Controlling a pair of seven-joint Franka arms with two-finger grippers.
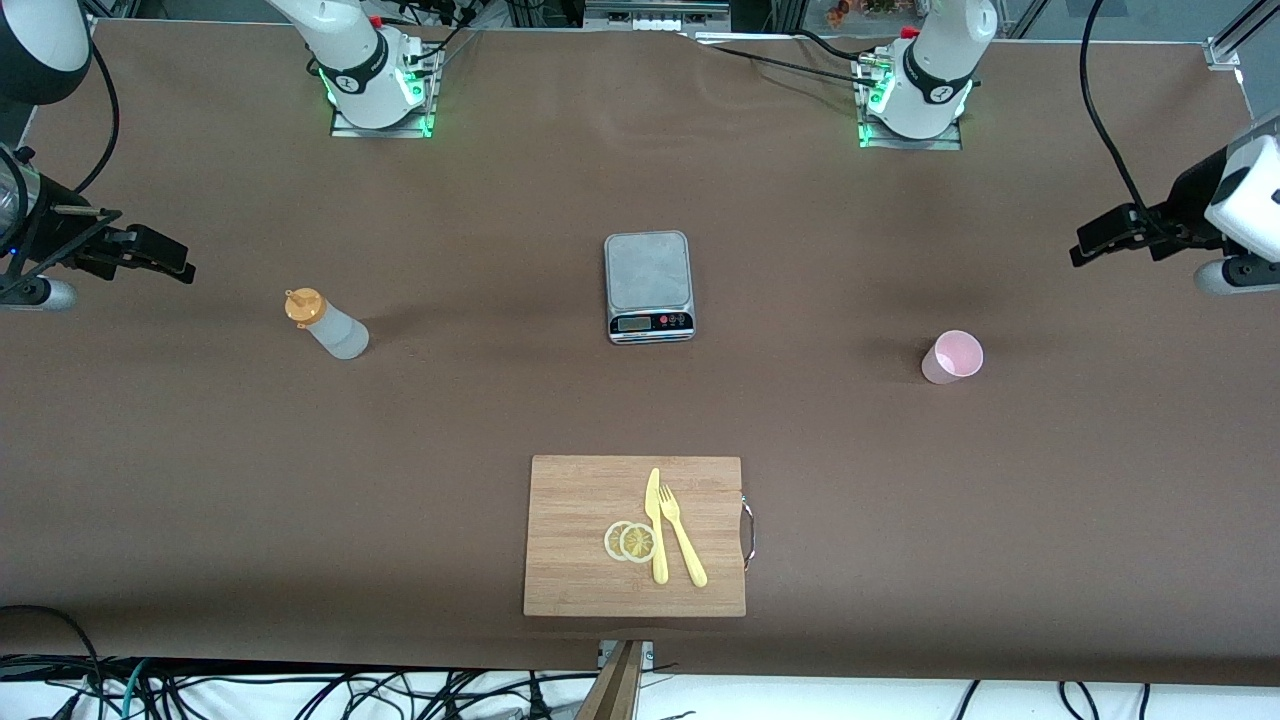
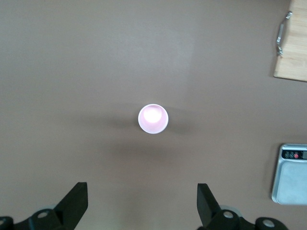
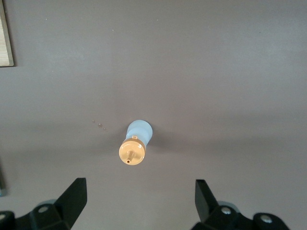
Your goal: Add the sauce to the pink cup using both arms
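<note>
— Both sets of fingers are spread as wide as they go and hold nothing. The right gripper [image 3: 139, 203] hangs over the worktop [image 1: 500, 400] at its arm's end, up above the small translucent whitish squeeze bottle with the orange nozzle cap [image 1: 328, 323]; the left gripper [image 2: 142, 203] hangs at the other end, above the small pale pink plastic cup [image 1: 952, 357].

— So nothing's picked up yet?

— Nothing. Bottle and cup both stand upright, well apart, with the grey metal kitchen scale [image 1: 649, 287] between them.

— How would you go at it?

— I'd bring the right gripper down to clamp the bottle's body, below the cap. It looks soft, so a gentle hold until it's over the cup. The cup is tapered, smooth and light, I'd guess; take it low and squarely or it may tip.

— And the bamboo cutting board [image 1: 590, 500]?

— Nearer the front, carrying lemon slices [image 1: 630, 541], a yellow plastic knife [image 1: 656, 528] and fork [image 1: 682, 536]. Out of the way.
</note>
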